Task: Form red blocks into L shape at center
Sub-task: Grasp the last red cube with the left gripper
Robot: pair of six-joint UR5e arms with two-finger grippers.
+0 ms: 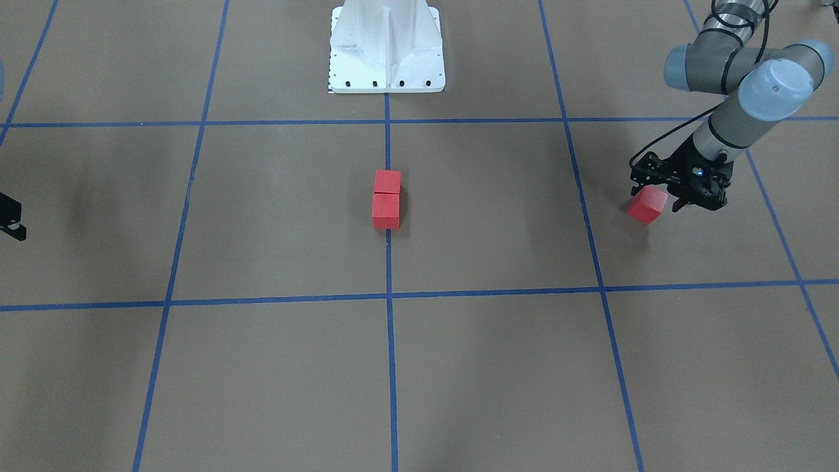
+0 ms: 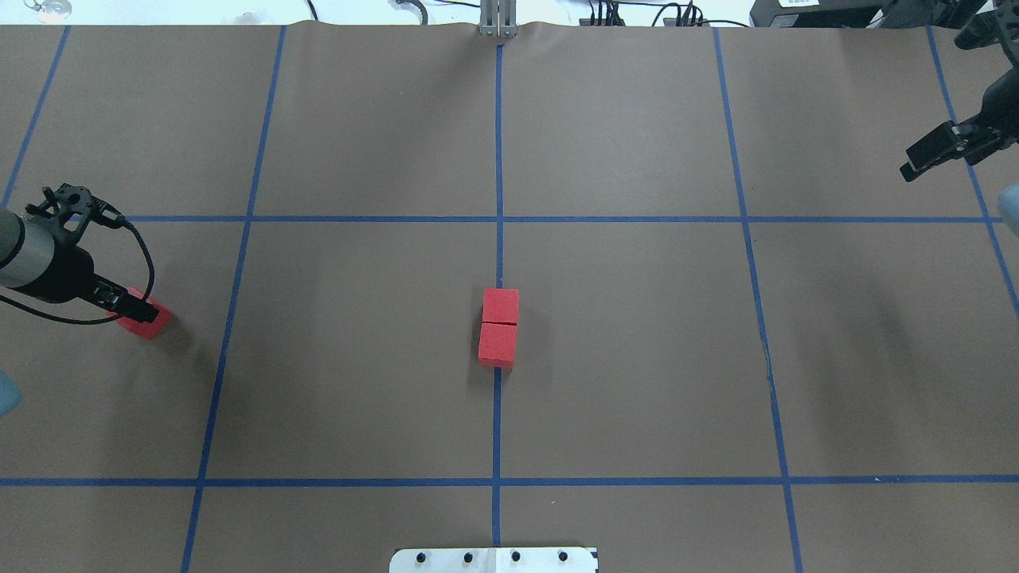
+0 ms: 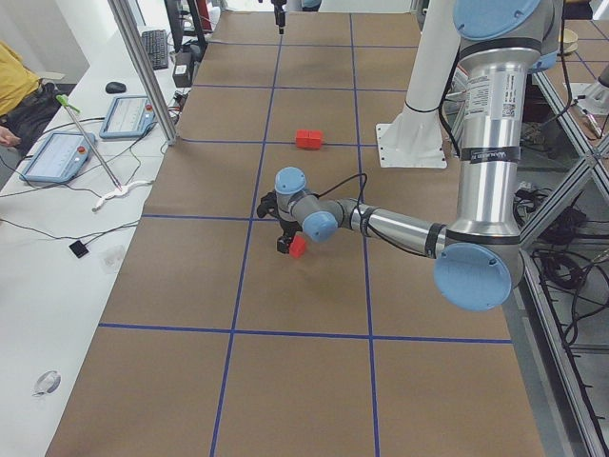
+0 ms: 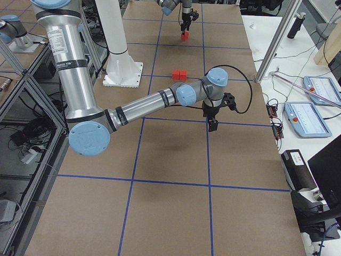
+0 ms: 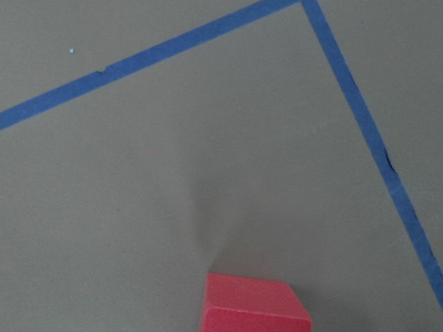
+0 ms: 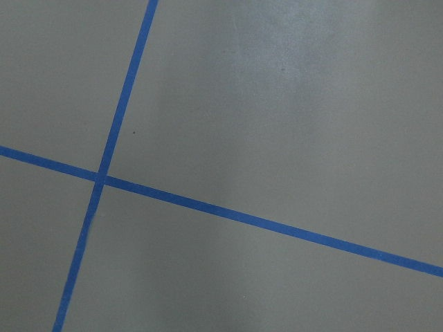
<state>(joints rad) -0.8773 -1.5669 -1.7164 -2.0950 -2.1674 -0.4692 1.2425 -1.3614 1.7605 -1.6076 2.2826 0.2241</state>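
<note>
**Base plate nearest, two red blocks paired at center, a third under the left jaws**

White and studded with dark bolts, the plate sits at the near edge of the brown table in the overhead view. Just beyond it a blue tape line runs away toward the far edge. At the center the pair of cubes sits on that line. The far block and the near block touch face to face in a short row along the tape. The near one is turned very slightly off the line.

Well off to the left, one grid square left of the squares that meet at the center line, is the third red block. It is turned at an angle to the grid. The left gripper reaches down over it, and its jaws are still wide open. The left wrist view shows the cube at the bottom of the frame. Whether it is clear of the table I cannot tell.

The right gripper hangs over the far right of the table, well apart from every cube. Whether its jaws are open or closed cannot be told. The right wrist view shows only bare brown surface and crossing tape.
</note>
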